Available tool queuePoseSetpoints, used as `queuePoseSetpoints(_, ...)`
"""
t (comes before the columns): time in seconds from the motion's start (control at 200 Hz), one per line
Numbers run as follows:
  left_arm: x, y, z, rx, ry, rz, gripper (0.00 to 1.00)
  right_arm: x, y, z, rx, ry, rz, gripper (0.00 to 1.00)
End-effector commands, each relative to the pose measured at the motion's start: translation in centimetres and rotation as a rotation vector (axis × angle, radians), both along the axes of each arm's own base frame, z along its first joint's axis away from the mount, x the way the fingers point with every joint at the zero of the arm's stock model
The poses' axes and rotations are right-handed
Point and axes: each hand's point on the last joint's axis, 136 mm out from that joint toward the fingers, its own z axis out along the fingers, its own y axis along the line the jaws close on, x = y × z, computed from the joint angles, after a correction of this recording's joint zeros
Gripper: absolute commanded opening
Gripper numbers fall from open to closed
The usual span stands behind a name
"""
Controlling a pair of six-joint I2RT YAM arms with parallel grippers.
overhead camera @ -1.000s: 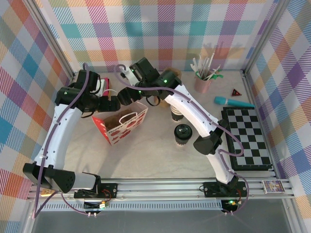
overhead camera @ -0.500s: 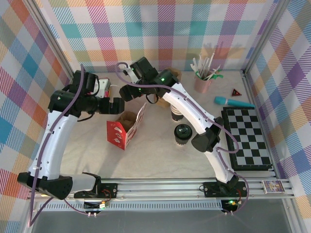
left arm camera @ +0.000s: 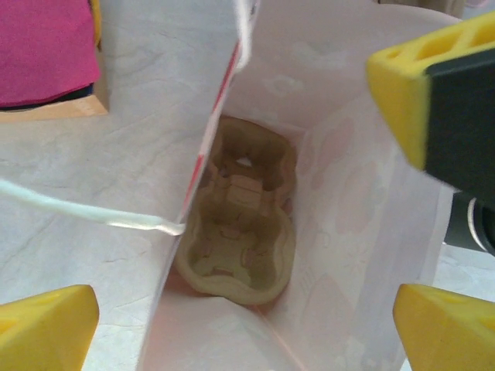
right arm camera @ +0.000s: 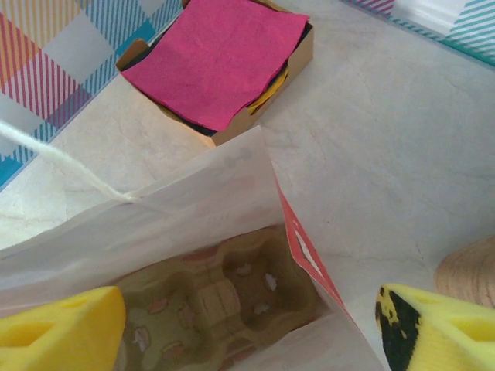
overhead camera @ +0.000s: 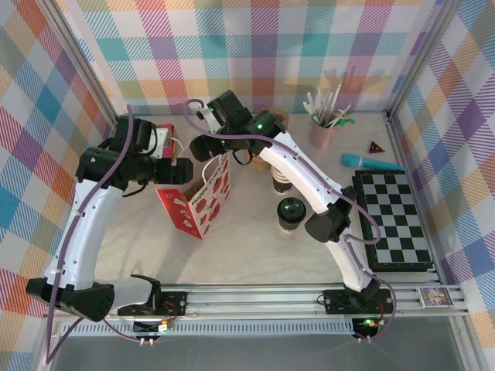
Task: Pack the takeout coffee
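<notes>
The takeout coffee (overhead camera: 291,213), a paper cup with a black lid, stands on the table right of the red-and-white paper bag (overhead camera: 199,198). A stack of paper cups is partly hidden under the right arm. A brown pulp cup carrier (left arm camera: 241,219) lies at the bottom of the bag. My left gripper (overhead camera: 175,171) hangs open over the bag's mouth, its yellow fingers (left arm camera: 48,328) wide apart with nothing between them but the bag's wall. My right gripper (overhead camera: 206,144) is open too, with the bag's rim (right arm camera: 298,232) between its fingertips (right arm camera: 58,328).
A cardboard box of pink napkins (right arm camera: 218,56) sits behind the bag at the back left. A pink cup of stirrers (overhead camera: 324,128) stands at the back. To the right lie a teal tool (overhead camera: 372,162), a red triangle (overhead camera: 377,147) and a chessboard (overhead camera: 394,221).
The bag has gone from wide open and low to narrower and more upright, its red side turned up. My left gripper has moved only a little. The cups have not moved.
</notes>
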Motion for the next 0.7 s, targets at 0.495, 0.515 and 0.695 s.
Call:
queuePoseSetpoints(0.495,-4.4,2.2,-2.7,-0.065,0.032,0.194,0.71,2.3,-1.4,-1.8,-0.027,0.022,0.03,0.64)
queuePoseSetpoints(0.515,-4.3,2.1,-2.9,-0.068,0.034,0.198,0.7,2.3,-1.3,-1.9,-0.025,0.026,0.032,0.62)
queuePoseSetpoints(0.695,-3.5,2.4,-3.3,-0.075,0.027,0.247,0.7,2.3,-1.1,-3.2,-0.04,0.051,0.043,0.6)
